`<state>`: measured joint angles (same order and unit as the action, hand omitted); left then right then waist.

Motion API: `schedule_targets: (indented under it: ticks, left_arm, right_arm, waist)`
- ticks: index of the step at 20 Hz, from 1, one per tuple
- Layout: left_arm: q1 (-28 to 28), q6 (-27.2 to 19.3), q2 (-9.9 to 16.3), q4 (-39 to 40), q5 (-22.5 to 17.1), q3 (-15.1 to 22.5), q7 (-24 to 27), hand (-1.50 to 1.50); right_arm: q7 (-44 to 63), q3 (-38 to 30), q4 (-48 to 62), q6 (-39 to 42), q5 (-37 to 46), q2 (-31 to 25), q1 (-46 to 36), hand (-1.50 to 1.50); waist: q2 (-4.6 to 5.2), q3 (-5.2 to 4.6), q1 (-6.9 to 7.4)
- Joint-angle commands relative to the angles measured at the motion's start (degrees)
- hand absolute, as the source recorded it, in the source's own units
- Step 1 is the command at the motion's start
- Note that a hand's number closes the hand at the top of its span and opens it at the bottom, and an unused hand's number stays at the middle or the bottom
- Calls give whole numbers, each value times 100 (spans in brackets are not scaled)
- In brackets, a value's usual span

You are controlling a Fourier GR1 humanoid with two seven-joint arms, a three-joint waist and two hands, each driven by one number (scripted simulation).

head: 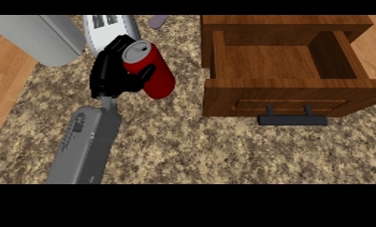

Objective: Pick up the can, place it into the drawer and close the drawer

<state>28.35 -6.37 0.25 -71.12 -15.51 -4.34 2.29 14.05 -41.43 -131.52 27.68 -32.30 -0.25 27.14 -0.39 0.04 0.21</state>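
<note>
The can [155,75], red with a silver top, was held by the left hand [110,74] over the left part of the speckled counter [220,151]. Fingers were curled round it from its left side, and a thumb was laid across the red body, so yeah, it was properly grasped. The can was tilted, with its top pointed up and to the left. Whether it was lifted off the counter or rested on it couldn't be told from this angle.

The wooden drawer [279,91] was seen at the right, pulled open, with nothing visible inside. Its dark handle [292,120] was stuck out at the front, towards the lower edge. The can was kept well apart from it, off to the drawer's left.

A big grey rounded shape [37,39] was parked in the upper left corner, just behind the hand; what it was couldn't be made out.
</note>
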Motion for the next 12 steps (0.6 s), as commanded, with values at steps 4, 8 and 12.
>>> schedule_targets:
  ticks: [4, 8, 12]
  left_arm:
    - [512, -978, -24, -788, 303, 511, -839, 150]
    - [1336, -1384, -25, -384, 163, 637, -1049, 150]
    - [1777, -1731, -25, -426, 357, 766, -1604, 150]
  right_arm:
    - [-25, -48, 30, 40, -39, 22, 68, -150]
    - [170, 246, -260, -210, 102, 24, -52, -150]
    - [16, 30, -31, 11, -90, 24, 76, -150]
  waist:
    - [26, -2, -68]
    - [40, -4, -98]
    - [31, -2, -109]
